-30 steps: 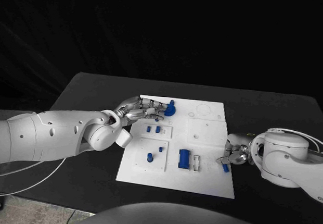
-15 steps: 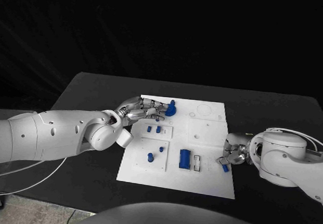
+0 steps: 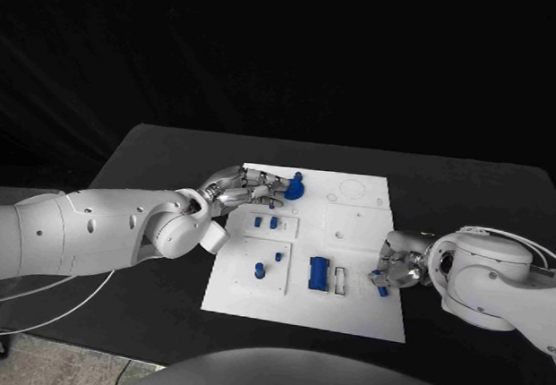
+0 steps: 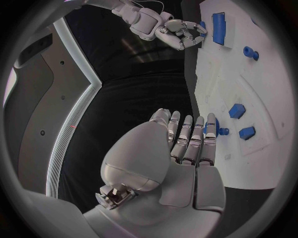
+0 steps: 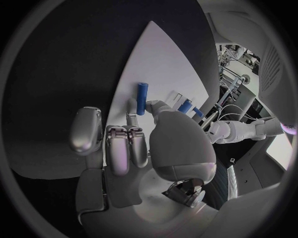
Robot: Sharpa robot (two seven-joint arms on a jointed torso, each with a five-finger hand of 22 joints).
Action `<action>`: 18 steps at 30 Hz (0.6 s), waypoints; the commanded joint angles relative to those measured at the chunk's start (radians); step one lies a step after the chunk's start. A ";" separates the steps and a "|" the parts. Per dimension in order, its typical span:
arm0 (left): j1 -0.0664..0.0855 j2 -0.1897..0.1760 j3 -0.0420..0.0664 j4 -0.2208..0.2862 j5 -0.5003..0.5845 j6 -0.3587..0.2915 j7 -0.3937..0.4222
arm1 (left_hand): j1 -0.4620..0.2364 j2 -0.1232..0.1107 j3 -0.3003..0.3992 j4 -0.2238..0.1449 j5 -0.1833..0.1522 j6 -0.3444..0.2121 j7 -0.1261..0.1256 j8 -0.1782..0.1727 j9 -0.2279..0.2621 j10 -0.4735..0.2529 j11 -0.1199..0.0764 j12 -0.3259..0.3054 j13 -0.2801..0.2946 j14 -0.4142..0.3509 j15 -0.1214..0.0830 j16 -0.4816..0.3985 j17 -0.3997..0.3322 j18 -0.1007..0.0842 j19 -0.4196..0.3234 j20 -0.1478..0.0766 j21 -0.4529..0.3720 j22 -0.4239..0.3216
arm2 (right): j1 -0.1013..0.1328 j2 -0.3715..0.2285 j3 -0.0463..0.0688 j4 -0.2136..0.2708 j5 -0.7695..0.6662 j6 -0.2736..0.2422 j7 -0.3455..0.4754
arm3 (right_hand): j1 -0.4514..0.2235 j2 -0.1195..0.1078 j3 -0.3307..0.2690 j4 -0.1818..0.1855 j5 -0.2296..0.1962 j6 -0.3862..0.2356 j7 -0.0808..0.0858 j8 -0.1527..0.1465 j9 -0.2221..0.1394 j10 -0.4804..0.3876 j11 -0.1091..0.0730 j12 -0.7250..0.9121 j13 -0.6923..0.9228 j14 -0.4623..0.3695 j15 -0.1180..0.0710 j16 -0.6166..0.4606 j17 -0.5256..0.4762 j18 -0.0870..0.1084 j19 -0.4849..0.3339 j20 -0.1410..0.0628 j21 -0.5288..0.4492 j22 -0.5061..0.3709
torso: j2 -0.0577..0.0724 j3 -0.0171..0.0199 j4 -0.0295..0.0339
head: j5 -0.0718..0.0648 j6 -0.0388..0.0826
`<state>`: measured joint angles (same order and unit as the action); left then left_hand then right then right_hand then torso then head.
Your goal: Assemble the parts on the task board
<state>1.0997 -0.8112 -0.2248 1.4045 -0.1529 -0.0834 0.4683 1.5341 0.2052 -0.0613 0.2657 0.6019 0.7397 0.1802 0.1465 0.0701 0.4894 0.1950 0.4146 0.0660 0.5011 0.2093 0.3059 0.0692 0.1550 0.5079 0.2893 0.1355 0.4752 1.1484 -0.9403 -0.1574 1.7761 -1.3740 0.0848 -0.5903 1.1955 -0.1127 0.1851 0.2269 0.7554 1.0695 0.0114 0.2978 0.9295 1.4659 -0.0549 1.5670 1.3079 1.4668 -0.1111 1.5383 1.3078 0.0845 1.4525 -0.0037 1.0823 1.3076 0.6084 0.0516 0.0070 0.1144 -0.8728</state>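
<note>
Because our right robot hand [image 3: 395,263] pinches a blue peg [image 3: 382,290] at the white board's [image 3: 360,219] right edge while our left robot hand [image 3: 242,188], fingers extended and empty, touches a blue knob [image 3: 293,187] at the far corner, we risk the peg slipping onto the counter [image 3: 472,194].

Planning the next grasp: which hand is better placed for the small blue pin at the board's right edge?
Right. The right hand sits at the task board's right edge, fingers by the blue pin. The left hand is at the far-left corner.
</note>
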 commanded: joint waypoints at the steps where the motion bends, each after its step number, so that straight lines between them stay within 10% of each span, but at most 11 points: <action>1: -0.001 0.000 0.001 0.003 0.000 0.012 0.010 | 0.006 -0.001 0.005 0.000 0.007 0.005 0.005 0.006 0.001 0.003 0.002 0.002 0.001 0.004 0.000 0.005 0.000 -0.007 0.004 -0.001 0.005 -0.002 | 0.012 0.000 0.001 0.005 0.182 -0.086 0.033 | -0.020 0.007 0.151 -0.140 -0.004 -0.007 -0.004 0.003 0.006 0.105 -0.006 0.004 0.263 0.095 -0.006 -0.002 0.214 0.004 0.007 -0.003 0.003 0.146 | 0.000 -0.0001 0.0007 | -0.002 0.000; 18: -0.001 0.004 0.001 0.002 0.000 0.015 0.007 | 0.006 -0.001 0.005 0.000 0.007 0.005 0.005 0.006 0.001 0.003 0.002 0.002 0.001 0.004 0.000 0.005 0.000 -0.007 0.004 -0.001 0.005 -0.002 | 0.037 0.045 0.001 -0.014 0.523 -0.090 -0.028 | -0.099 0.028 0.191 -0.124 -0.147 -0.020 0.003 -0.005 -0.001 0.105 0.000 0.004 0.263 0.093 -0.001 -0.006 0.204 0.007 0.001 0.002 -0.012 0.142 | -0.001 -0.0009 0.0007 | -0.005 0.000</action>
<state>1.0996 -0.8098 -0.2248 1.4048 -0.1529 -0.0835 0.4683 1.5341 0.2052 -0.0613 0.2657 0.6018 0.7396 0.1802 0.1465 0.0700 0.4894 0.1950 0.4146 0.0659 0.5011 0.2092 0.3059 0.0692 0.1550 0.5079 0.2893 0.1355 0.4744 1.1841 -0.8999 -0.1564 1.7675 -0.9351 -0.0182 -0.5902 1.1020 -0.0865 0.2990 0.1756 0.6129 1.0552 0.0125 0.2974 0.9291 1.4642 -0.0563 1.5670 1.3077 1.4666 -0.1111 1.5383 1.3076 0.0843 1.4524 -0.0037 1.0732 1.3074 0.6077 0.0507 0.0081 0.1093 -0.8728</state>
